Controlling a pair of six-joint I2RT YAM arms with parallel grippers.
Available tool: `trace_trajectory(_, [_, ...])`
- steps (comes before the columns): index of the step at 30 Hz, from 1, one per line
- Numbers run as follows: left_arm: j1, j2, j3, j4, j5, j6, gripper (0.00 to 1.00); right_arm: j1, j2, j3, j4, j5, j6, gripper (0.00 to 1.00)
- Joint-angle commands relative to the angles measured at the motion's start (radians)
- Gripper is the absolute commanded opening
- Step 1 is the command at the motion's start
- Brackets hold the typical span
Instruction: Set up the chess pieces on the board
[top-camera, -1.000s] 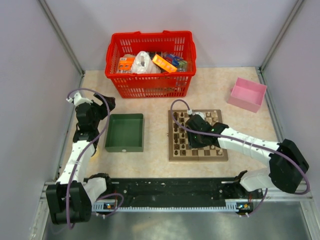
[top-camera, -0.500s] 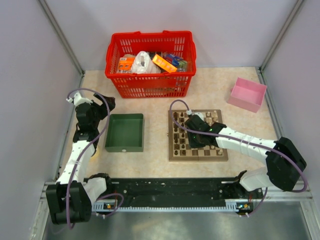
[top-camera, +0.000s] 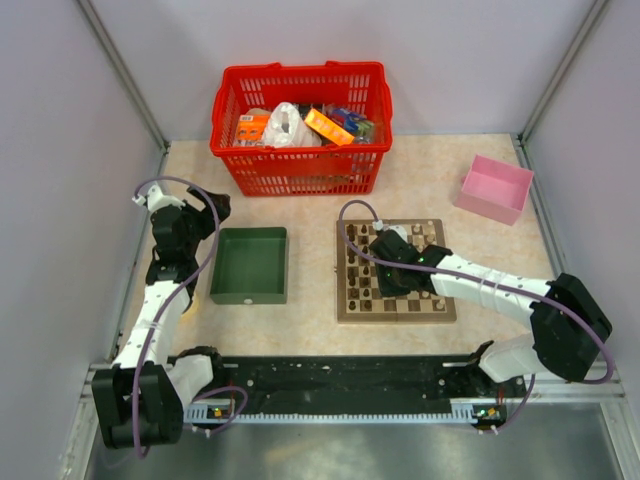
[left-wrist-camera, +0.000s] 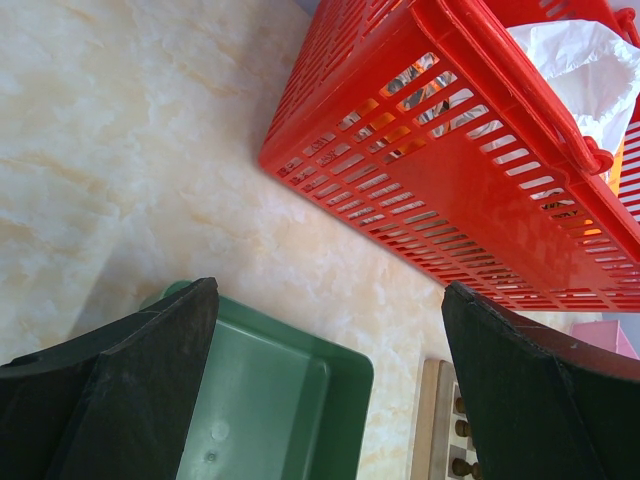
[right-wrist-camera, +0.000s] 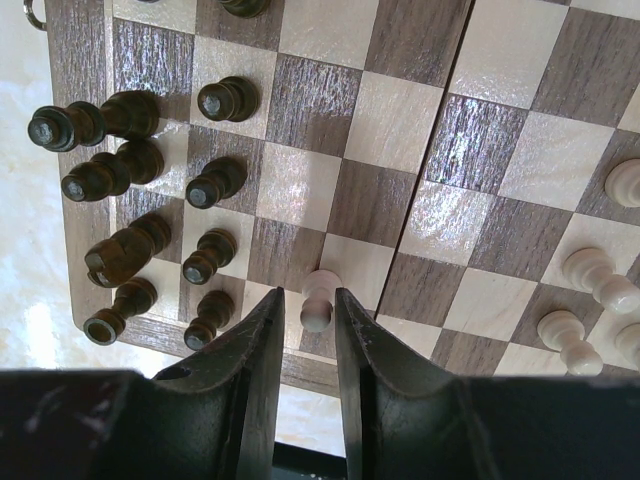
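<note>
- The board (top-camera: 395, 317) lies flat on the counter, right of its middle, with a green tray (top-camera: 250, 265) to its left.
- A red basket (top-camera: 300, 125) stands at the far edge and a pink box (top-camera: 495, 188) sits near the far right corner.
- The right hand (right-wrist-camera: 309, 292) hangs over the board. Its two fingers are narrowly spread, one on each side of a pale pawn (right-wrist-camera: 316, 308). A thin gap seems to show on each side, so no pinch is evident.
- The pale pawn stands upright close to the board's rim, just beside the dark pieces (right-wrist-camera: 130, 180) grouped in two files. Other pale pieces (right-wrist-camera: 590, 275) stand well apart on the other half.
- The left hand (left-wrist-camera: 328, 290) is spread wide and holds nothing. It hovers near the left edge of the counter, over the far end of the tray.
- Handling, as a judgement: the pawn is probably light, rigid and smooth, with a small base, so it may tip or slip. The safest hold is probably low on the narrow neck under the round head, squeezed gently and lifted straight up, clear of the nearby dark pawns.
</note>
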Motion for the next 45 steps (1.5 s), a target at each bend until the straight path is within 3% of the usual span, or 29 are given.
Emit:
trace_trajectory(1, [0.005, -0.023, 0.000, 0.042, -0.010, 0.009, 0.99, 0.011, 0.001, 0.003, 0.001, 0.010, 0.006, 0.27])
trace_trajectory(12, [0.005, -0.020, 0.000, 0.042, -0.010, 0.009, 0.99, 0.011, 0.021, 0.012, -0.002, 0.010, -0.005, 0.21])
trace_trajectory(19, [0.005, -0.020, 0.000, 0.042, -0.010, 0.010, 0.99, 0.013, -0.013, 0.017, -0.035, 0.036, 0.003, 0.11])
trace_trajectory(26, [0.005, -0.023, -0.001, 0.041, -0.012, 0.009, 0.99, 0.003, -0.140, -0.029, -0.142, 0.133, 0.065, 0.11])
trace_trajectory(34, [0.005, -0.012, 0.000, 0.055, 0.002, 0.003, 0.99, -0.095, -0.283, -0.152, -0.188, 0.125, 0.124, 0.11])
trace_trajectory(45, [0.005, -0.023, 0.007, 0.045, -0.001, 0.004, 0.99, -0.144, -0.257, -0.159, -0.226, 0.174, 0.187, 0.11])
